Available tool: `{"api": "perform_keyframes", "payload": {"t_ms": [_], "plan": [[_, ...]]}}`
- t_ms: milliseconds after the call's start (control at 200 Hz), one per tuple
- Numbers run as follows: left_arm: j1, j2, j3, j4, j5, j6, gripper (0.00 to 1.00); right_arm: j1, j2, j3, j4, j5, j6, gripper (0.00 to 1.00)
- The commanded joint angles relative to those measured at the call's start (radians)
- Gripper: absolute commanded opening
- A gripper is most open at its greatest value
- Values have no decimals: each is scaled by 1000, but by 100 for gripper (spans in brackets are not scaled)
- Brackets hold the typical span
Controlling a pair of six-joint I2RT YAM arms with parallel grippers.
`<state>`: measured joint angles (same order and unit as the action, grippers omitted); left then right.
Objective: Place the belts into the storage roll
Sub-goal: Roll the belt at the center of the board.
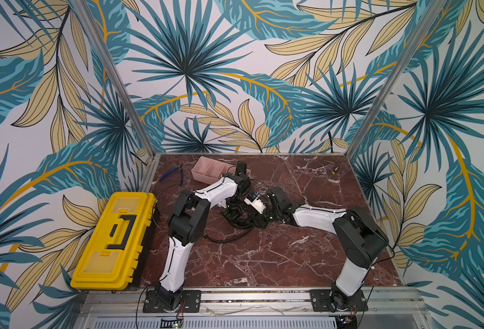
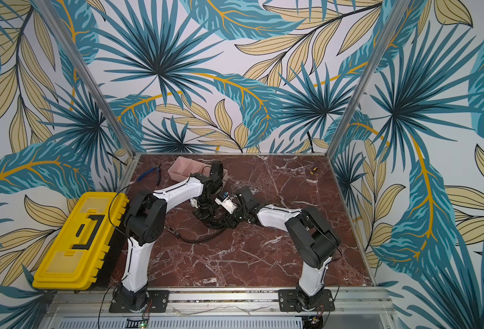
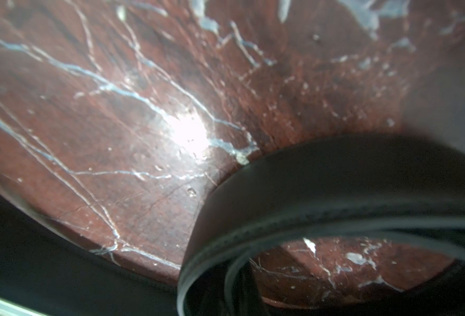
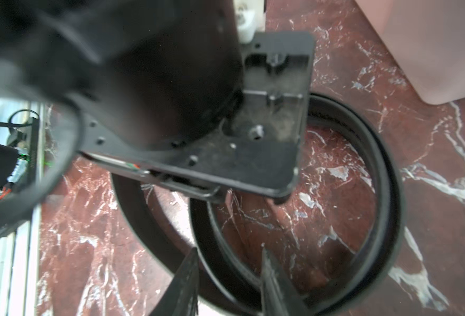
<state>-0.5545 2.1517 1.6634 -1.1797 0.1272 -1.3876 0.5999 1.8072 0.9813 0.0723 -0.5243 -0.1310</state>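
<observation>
Your right claw [image 4: 231, 273] stands part-open over the loose belt [image 4: 384, 175]. One finger [image 4: 187, 279] is outside the ring and the other inside it, so the strap runs between them. The wrist view does not show either finger pressing on the strap.

Your left claw [image 1: 233, 213] is closed, just beside the right claw and low over the same belt. Its fingertips are hidden under its own body, so you cannot tell whether it pinches the strap.

The loose belt lies on the table [image 1: 263, 256] as a wide, slack ring on edge, directly beneath both claws. A tail trails out from under the left claw toward the arm bases.

The pink tray [image 1: 206, 171] sits beyond the left claw, toward the back wall, near the ring but apart from it. The coiled belt [image 1: 241, 167] stands upright in the tray's end compartment, at the end closest to the left claw. The yellow toolbox [image 1: 112, 239] is well off to the left claw's outer side.
</observation>
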Motion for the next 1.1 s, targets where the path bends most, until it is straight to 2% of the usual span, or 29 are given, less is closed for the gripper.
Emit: {"api": "perform_keyframes", "payload": {"t_ms": [0,105,275,406,511,641,921,1096], "plan": [[-4,28,6,-17,61,26,0,0,27,7,-1,-10,-19,34],[-3,26,9,-17,55,33,0,0,20,1,-10,-14,-21,35],[-2,27,26,-18,44,72,0,0,4,-28,0,4,-34,51],[-2,21,20,-18,39,79,0,0,7,-29,12,23,-45,55],[-2,22,14,-15,39,80,0,0,17,-23,6,17,-45,48],[-2,24,19,-15,34,90,0,0,23,-29,1,5,-40,34],[-2,16,26,-16,27,104,0,0,32,-39,8,16,-59,16],[-4,5,20,-14,19,110,0,0,26,-61,41,39,-59,10]]}}
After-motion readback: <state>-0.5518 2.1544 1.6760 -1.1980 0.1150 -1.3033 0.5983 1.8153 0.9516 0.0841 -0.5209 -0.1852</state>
